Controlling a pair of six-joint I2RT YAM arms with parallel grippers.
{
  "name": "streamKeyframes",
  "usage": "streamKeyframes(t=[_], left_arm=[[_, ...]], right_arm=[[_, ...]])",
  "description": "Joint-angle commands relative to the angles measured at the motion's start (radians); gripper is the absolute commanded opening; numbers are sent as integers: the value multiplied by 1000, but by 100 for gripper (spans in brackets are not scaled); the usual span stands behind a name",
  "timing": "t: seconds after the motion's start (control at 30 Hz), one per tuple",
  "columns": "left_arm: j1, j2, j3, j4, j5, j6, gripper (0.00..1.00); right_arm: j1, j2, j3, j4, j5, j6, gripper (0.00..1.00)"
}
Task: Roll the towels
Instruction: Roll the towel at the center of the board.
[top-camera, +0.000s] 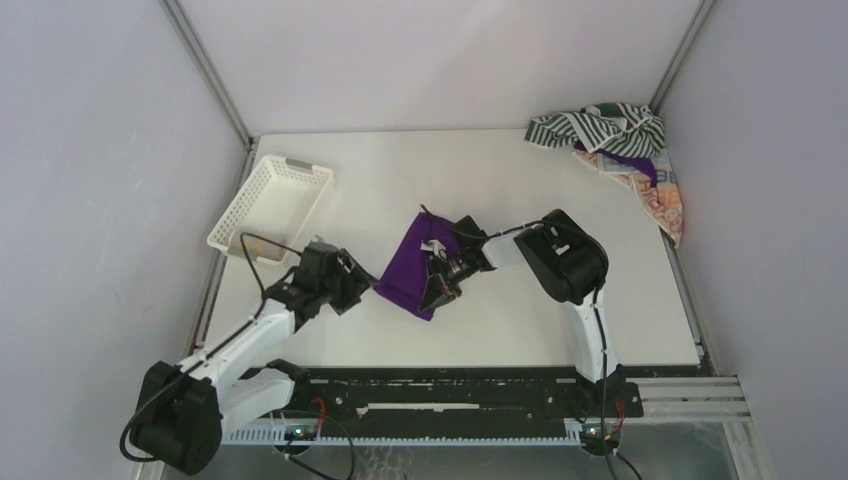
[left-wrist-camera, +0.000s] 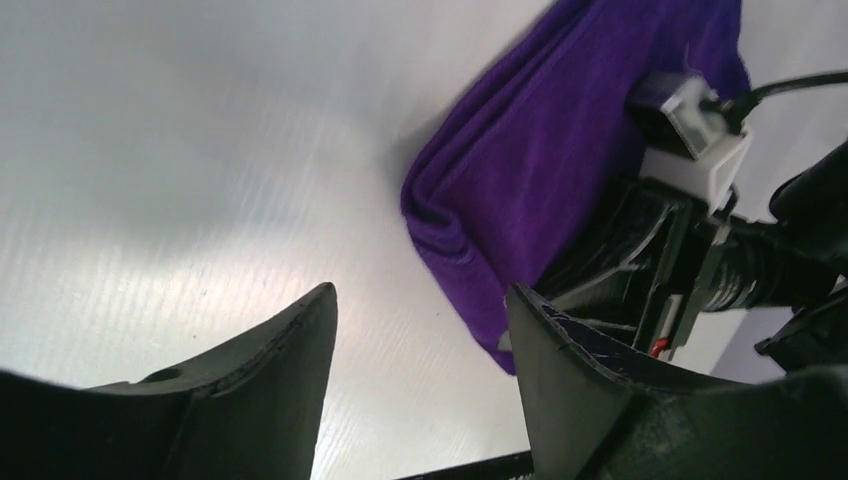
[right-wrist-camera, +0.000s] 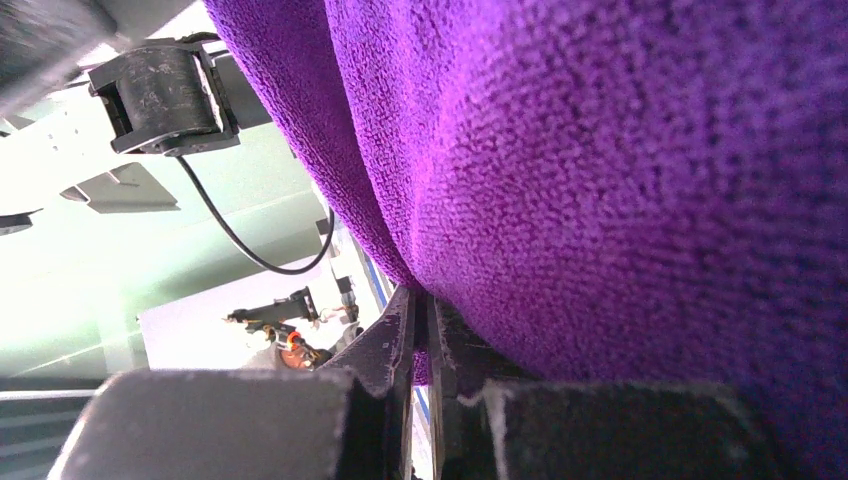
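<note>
Main risk: slipping out of a thin pinch. Right gripper clamped shut on the near end of the purple towel, with only a sliver of pile between the fingertips (right wrist view mostly filled by bulging cloth), so any tug or twist likely to let the fold spring loose. Also likely: a lopsided roll, with only one side of the cloth held. Some chance too of the two wrists bumping, both crowding the same near-left corner of the cloth. Left gripper released, jaws spread around nothing, hovering low just left of the towel's folded edge, forearm angled in from the near left. Right arm elbow-high, folded back leftward, wrist tipped down onto the cloth. Purple towel folded into a band mid-table, between the two grippers; green-and-white striped towel and orange patterned towel heaped in the far right corner — white lattice basket at far left.
</note>
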Motion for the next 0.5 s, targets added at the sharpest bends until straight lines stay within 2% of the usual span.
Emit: streamKeyframes(t=[0.0,0.23,0.47], left_arm=[[-18,-82,-137,222,75,-115,67],[-78,-102,-220,327,59,-189,60],[-85,27,-229,413,69,-206,52]], right_arm=[[-9,38,1,-48,95,-11,1],[-1,40,1,-33,98,0,1],[3,42,1,-37,100,-2,1]])
